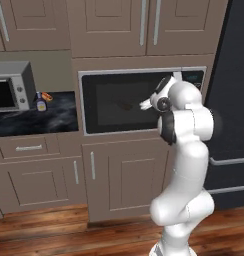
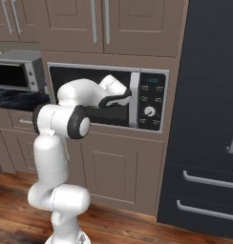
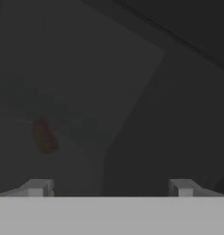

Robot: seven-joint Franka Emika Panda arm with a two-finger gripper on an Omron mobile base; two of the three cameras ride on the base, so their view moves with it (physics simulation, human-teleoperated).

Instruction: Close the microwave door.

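Observation:
The microwave (image 1: 142, 101) is built into the brown cabinet wall. Its black control panel (image 2: 152, 101) with a knob is on the right. The microwave door (image 1: 114, 107) lies flat in the frame, its dark glass facing me, and looks flush with the front. Its silver bar handle (image 2: 134, 97) stands upright beside the panel. My gripper (image 1: 143, 105) is right at the glass, left of the handle, and open with nothing between its fingers. In the hand view the fingertips (image 3: 38, 187) stand wide apart close to the dark window (image 3: 109, 92). A dim brownish thing (image 3: 44, 135) shows through it.
A smaller silver countertop oven (image 1: 11, 87) stands on the black counter (image 1: 34, 120) at left, with a small bottle (image 1: 41, 102) beside it. A tall dark fridge (image 2: 209, 119) is directly right of the microwave. Brown cabinet doors (image 1: 124, 180) sit above and below.

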